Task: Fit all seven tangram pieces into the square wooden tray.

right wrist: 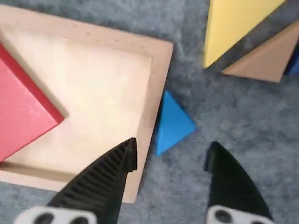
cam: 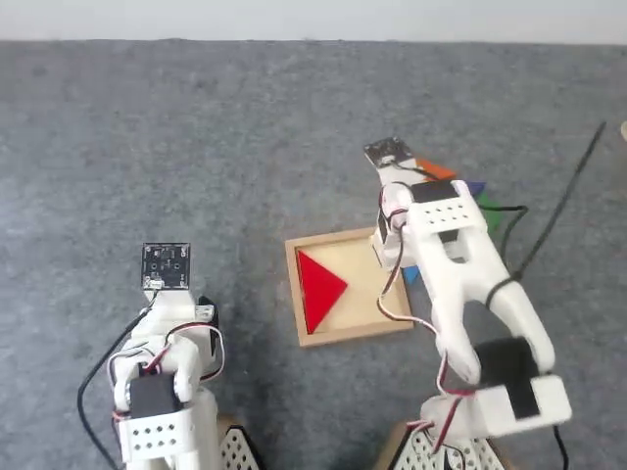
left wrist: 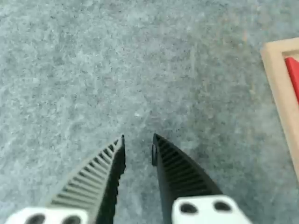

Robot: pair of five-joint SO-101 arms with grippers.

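no readable text (or numbers) anywhere

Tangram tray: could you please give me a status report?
Left gripper open over bare carpet. Right gripper open above blue triangle beside tray. Red triangle seated in tray. Nothing blocking.

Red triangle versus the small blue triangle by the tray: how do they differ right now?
The red triangular tangram piece lies inside the square wooden tray; the blue triangular tangram piece lies on the grey carpet just outside its rim. The red one is clearly larger. Both lie flat.
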